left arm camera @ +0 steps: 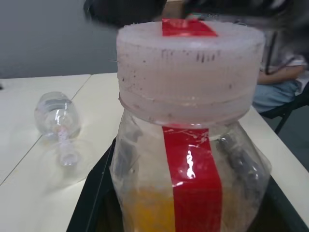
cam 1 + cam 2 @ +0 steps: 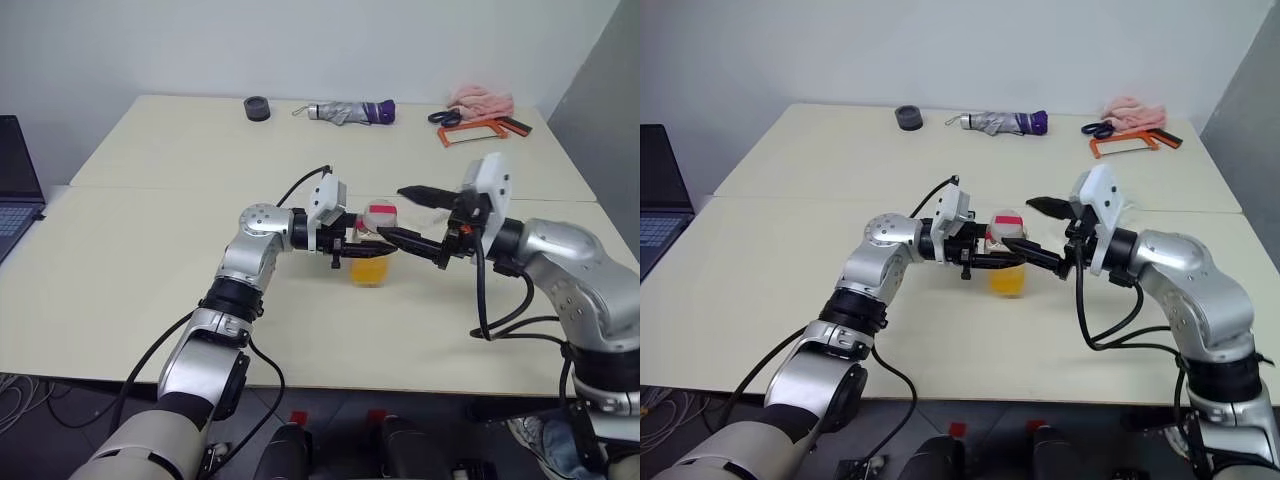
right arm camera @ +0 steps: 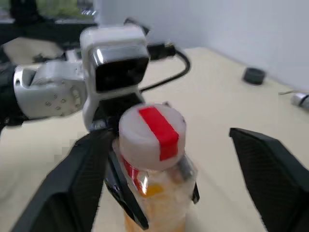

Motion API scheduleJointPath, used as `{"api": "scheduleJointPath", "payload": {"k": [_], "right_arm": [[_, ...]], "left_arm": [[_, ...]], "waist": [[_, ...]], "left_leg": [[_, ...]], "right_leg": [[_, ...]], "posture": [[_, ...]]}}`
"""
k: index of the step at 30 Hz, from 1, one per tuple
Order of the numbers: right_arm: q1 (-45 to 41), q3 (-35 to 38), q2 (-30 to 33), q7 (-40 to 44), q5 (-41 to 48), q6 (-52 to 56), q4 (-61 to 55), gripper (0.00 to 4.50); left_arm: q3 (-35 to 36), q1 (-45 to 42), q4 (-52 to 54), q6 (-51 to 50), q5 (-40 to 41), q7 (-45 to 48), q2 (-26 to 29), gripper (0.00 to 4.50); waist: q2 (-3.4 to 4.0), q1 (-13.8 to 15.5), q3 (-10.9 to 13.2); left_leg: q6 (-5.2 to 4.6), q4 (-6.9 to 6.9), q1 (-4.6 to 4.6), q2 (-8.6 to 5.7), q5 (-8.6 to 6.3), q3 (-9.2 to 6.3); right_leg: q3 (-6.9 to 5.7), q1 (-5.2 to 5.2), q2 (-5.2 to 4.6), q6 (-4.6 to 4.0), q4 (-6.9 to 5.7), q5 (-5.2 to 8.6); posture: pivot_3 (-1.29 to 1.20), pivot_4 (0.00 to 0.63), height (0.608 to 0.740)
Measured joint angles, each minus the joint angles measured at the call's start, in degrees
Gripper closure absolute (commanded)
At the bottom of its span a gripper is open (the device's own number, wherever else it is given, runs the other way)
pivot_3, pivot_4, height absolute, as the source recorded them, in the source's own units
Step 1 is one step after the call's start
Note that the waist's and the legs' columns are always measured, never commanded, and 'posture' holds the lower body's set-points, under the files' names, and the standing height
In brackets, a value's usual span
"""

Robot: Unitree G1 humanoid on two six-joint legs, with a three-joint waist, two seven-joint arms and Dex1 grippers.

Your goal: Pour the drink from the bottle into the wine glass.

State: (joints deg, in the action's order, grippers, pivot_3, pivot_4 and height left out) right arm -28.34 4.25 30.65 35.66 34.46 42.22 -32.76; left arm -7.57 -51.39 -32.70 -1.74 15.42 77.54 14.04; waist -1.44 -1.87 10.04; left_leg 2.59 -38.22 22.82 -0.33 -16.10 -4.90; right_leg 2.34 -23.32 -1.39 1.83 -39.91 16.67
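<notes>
Bottle point(image 2: 374, 248) of orange drink point(image 2: 368, 270), capped, stood upright mid-surface point(image 2: 150, 290), pinched at its body by your left claw point(image 2: 352, 247); your right claw point(image 2: 408, 215) gaped wide around its cap; wine glass point(image 1: 59, 126) lay toppled nearby.

even, soft overhead light, bright with no hard shadows on the bench point(image 2: 150, 290); a faint shadow lies under the arms. the left wrist view has a glare streak on the bottle point(image 1: 190, 159) label and motion blur along its top; the wine glass point(image 1: 58, 121) behind is out of focus
</notes>
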Motion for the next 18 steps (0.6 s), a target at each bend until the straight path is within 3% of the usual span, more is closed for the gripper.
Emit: {"api": "scheduleJointPath", "payload": {"k": [4,9,17,18], "right_arm": [[3.87,-3.67,-5.37,-12.56,-3.60,3.97,-8.98,0.00],[4.98,-12.81,-12.33,-27.29,-14.36,7.18,-9.94,0.00],[5.53,-15.49,-18.00,-33.28,-21.14,6.39,-9.54,0.00],[5.82,-15.18,-18.92,-33.41,-21.15,6.40,-9.53,0.17]], "left_arm": [[0.15,-0.07,-1.99,1.39,-0.47,-1.55,-0.52,2.74],[0.12,-0.80,-5.24,3.48,-1.23,-2.11,-1.77,2.74],[0.14,-2.01,-7.56,5.13,-1.71,-2.06,-2.84,2.74],[0.14,-2.01,-7.78,5.29,-1.74,-2.05,-2.89,2.74]], "waist": [[0.01,-0.08,-0.02],[0.01,-0.08,-0.01],[0.01,-0.13,-0.01],[0.01,-0.14,-0.01]], "left_leg": [[0.00,0.00,-0.05,-0.03,0.00,0.00],[0.22,-0.01,-0.01,-0.08,0.12,0.05],[0.20,0.03,-0.02,-0.11,0.12,0.07],[0.20,0.03,-0.02,-0.11,0.11,0.07]], "right_leg": [[0.00,0.03,0.06,0.00,-0.01,0.00],[0.03,-0.06,0.08,0.00,-0.04,0.00],[0.03,-0.06,0.10,0.00,-0.02,0.00],[0.03,-0.06,0.11,0.00,-0.02,0.00]], "posture": [[0.00,0.150,0.740],[0.00,0.150,0.740],[0.00,0.150,0.740],[0.00,0.150,0.740]]}}
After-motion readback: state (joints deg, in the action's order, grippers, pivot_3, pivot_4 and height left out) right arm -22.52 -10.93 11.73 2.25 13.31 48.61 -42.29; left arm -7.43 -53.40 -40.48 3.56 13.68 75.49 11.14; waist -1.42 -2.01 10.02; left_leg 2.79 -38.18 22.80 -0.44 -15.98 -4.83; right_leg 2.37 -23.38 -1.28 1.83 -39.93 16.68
